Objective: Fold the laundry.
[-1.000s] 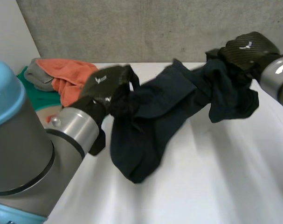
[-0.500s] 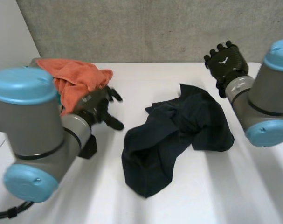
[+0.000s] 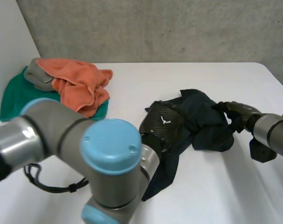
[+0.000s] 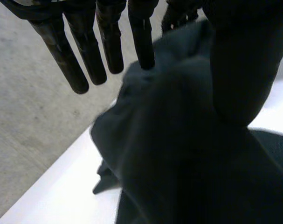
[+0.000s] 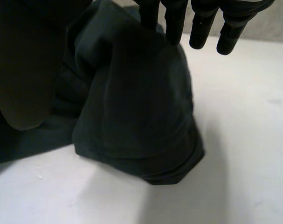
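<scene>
Crumpled dark-navy garment, mid-bench: your left hand and right hand are back on it, fingers straight and unclamped; fold unstarted.

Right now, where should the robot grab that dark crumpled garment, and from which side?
Probably the raised folds at each end of the dark garment: it lies crumpled in a heap, so loose cloth stands up there. The left hand suits its left end, the right hand its right end; both are open there.
</scene>
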